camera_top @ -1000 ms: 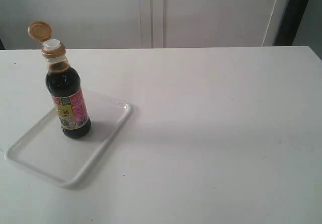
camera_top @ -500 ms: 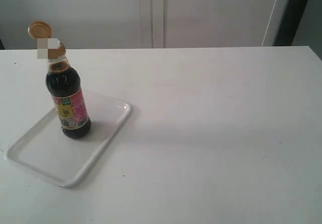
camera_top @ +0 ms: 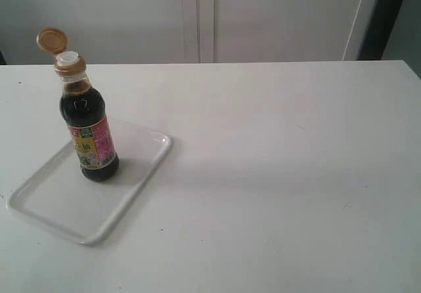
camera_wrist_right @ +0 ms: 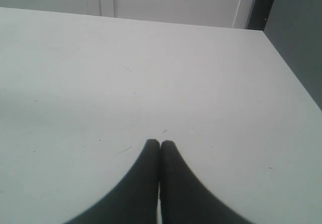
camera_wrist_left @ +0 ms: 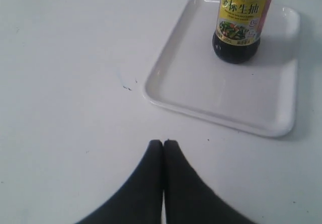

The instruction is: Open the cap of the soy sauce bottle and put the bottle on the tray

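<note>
Evidently both steps look finished: cap flipped up, bottle on the tray.

My left gripper (camera_wrist_left: 162, 142) and right gripper (camera_wrist_right: 160, 142) are pressed together, holding nothing, well apart from the soy sauce bottle (camera_top: 89, 132). It stands upright toward one end of the tray (camera_top: 52, 204), its cap (camera_top: 51, 40) hinged back above the white spout (camera_top: 67, 58). I judge the best move is keeping clear, so nothing nudges the bottle.

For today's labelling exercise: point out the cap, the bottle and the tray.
cap (camera_top: 52, 40), exterior view, on the flipped-open lid.
bottle (camera_top: 84, 112), exterior view, on the dark glass body.
tray (camera_wrist_left: 211, 90), left wrist view, on its bare floor.
</note>
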`<state>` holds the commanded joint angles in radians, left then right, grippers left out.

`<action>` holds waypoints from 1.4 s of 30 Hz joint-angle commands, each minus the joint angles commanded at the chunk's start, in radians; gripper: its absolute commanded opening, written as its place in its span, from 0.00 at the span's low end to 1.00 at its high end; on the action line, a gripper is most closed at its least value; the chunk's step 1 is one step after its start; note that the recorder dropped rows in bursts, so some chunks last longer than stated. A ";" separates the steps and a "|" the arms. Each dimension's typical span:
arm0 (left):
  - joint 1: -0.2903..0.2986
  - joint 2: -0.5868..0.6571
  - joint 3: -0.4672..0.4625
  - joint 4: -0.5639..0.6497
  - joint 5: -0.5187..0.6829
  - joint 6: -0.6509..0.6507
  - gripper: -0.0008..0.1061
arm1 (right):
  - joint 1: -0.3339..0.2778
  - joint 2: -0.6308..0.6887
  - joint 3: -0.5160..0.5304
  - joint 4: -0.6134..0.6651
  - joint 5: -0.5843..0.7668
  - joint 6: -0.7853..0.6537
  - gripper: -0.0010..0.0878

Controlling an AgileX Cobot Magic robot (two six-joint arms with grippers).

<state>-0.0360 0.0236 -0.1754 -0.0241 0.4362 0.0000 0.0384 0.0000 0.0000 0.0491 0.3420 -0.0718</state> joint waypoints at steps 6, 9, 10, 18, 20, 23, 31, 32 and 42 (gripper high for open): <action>-0.038 -0.024 0.108 0.009 -0.039 0.000 0.01 | 0.000 0.000 0.000 0.000 0.000 0.000 0.01; -0.036 -0.024 0.156 0.014 -0.068 0.000 0.01 | 0.000 0.000 0.000 0.000 0.000 0.000 0.01; -0.036 -0.024 0.169 0.014 -0.074 0.000 0.01 | 0.000 0.000 0.000 0.000 0.000 0.000 0.01; -0.036 -0.024 0.175 0.014 -0.105 0.000 0.01 | 0.000 0.000 0.000 0.000 0.000 0.000 0.01; -0.036 -0.024 0.175 0.014 -0.103 0.000 0.01 | 0.000 0.000 0.000 0.000 0.000 0.000 0.01; -0.036 -0.024 0.175 0.014 -0.103 0.000 0.01 | 0.000 0.000 0.000 0.000 0.000 0.000 0.01; -0.036 -0.024 0.175 0.014 -0.103 0.000 0.01 | 0.000 0.000 0.000 0.000 0.000 0.000 0.01; -0.036 -0.024 0.175 0.014 -0.103 0.000 0.01 | 0.000 0.000 0.000 0.000 0.000 0.000 0.01; -0.036 -0.024 0.175 0.014 -0.103 0.000 0.01 | 0.000 0.000 0.000 0.000 0.000 0.000 0.01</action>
<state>-0.0717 0.0000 0.0000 -0.0105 0.3335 0.0000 0.0384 0.0000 0.0000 0.0491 0.3420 -0.0718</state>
